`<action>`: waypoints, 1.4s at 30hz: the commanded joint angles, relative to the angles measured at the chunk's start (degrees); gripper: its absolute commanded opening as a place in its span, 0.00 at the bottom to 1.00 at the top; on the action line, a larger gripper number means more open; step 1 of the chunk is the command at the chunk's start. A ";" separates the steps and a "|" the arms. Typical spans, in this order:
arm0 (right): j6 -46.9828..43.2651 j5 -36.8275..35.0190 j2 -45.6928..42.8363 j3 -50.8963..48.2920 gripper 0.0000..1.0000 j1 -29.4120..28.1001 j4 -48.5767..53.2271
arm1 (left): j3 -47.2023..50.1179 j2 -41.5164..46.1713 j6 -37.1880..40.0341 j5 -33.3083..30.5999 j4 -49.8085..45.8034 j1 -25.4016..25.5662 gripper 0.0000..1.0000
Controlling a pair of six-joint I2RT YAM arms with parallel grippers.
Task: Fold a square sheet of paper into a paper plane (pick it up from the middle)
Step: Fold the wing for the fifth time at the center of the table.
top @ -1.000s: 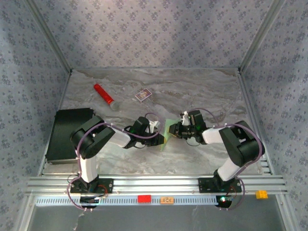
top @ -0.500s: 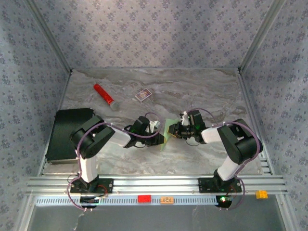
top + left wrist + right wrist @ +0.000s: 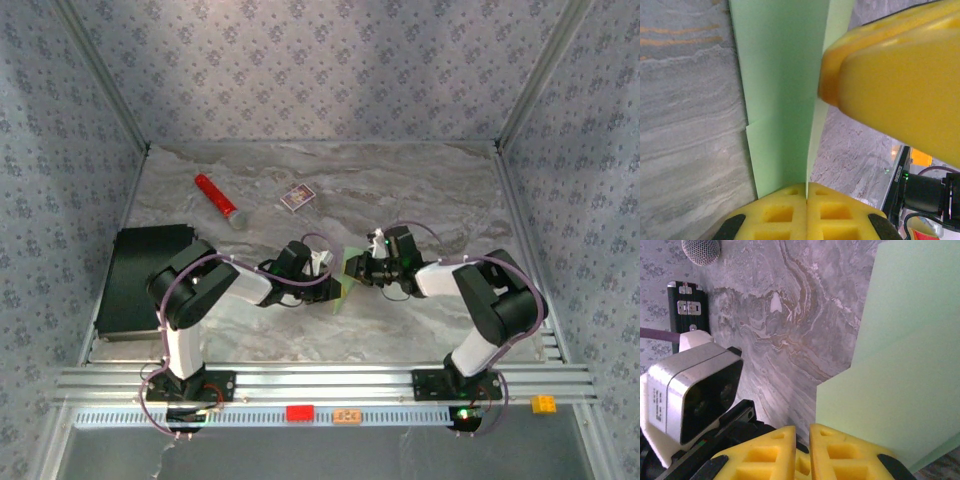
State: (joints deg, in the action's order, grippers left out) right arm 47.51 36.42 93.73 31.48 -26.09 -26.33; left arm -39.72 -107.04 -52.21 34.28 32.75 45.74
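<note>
The square sheet of paper (image 3: 346,277) is held on edge above the worktop's (image 3: 420,190) middle. At its nine o'clock the left claw (image 3: 806,197) clenches the fold, likely steadying it for creasing. At three o'clock the right claw (image 3: 802,441) is nearly closed; whether it grips a flap I cannot tell.

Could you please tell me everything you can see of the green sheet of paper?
The square sheet of paper is thin, plain pale green, folded into overlapping layers with a stepped edge. It stands upright near the middle of the table; the left fingers clamp its edge, the right fingers sit close beside it, grip unclear.
</note>
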 commanded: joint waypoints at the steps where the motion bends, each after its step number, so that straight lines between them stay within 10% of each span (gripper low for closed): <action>1: -0.51 -1.29 1.67 1.10 0.17 0.09 1.98 | 0.02 -2.03 0.17 -2.29 -6.05 -0.84 0.00; 24: -1.76 -2.90 6.66 1.24 0.16 0.72 5.40 | -0.31 -2.14 0.59 -1.94 -6.47 -0.98 0.00; 33: -2.37 -4.96 6.92 0.42 0.15 0.52 8.22 | -0.34 2.56 0.94 -0.06 -7.15 -0.91 0.15; 42: -2.68 -5.21 7.10 1.07 0.14 0.24 9.26 | -0.35 3.91 1.61 3.26 -7.58 -0.87 0.06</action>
State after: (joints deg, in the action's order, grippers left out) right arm 46.63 35.83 98.30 33.12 -25.52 -23.92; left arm -40.36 -104.97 -51.83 35.40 26.89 45.32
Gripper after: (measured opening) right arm 0.142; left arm 0.064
